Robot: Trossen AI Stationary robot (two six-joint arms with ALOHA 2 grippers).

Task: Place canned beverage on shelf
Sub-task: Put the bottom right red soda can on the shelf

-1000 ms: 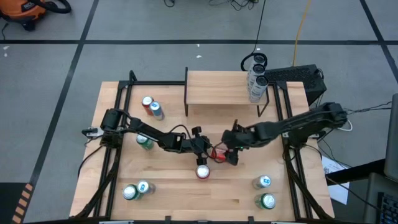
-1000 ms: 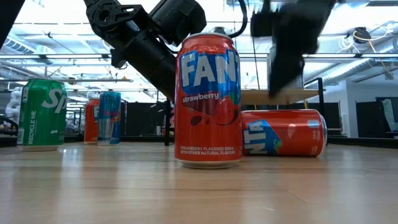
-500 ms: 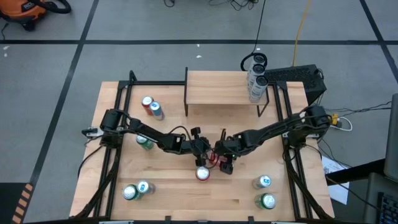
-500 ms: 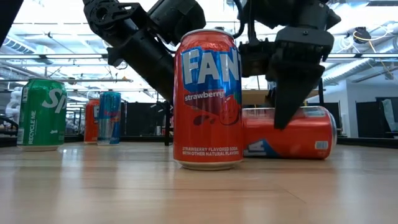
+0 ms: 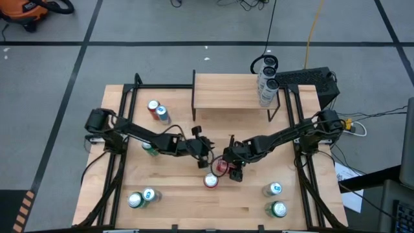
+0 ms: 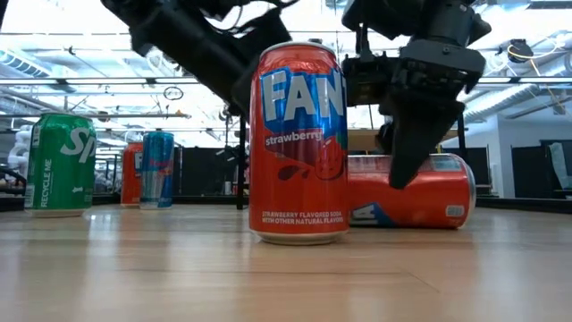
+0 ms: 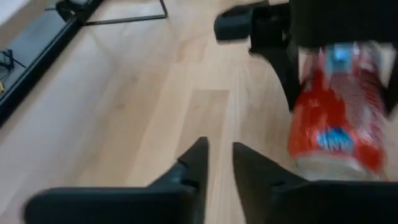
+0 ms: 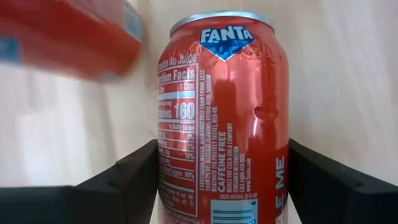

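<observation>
A red Fanta can lies on its side mid-table; it also shows in the low view and the right wrist view. My right gripper is shut on it. A second red Fanta can stands upright just nearer. My left gripper is empty to the left of the lying can, its fingers nearly together. The shelf stands at the far middle, with white cans on the right end of its board. My right gripper pinches the lying can's two long sides between its two fingers, toward the can's bottom end. The fingers slant down from the table's right and lie along the can. One finger shows on the can's near side. The can rests on the table.
Red and blue cans stand at the far left, a green can by the left arm, two cans near left and two near right. White cans stand on the shelf's right end.
My right gripper has moved toward the table's left and come down with its fingers on either side of the lying can, which has rolled a little on the table. My left arm has lifted its gripper a little, still mid-table near the cans.
</observation>
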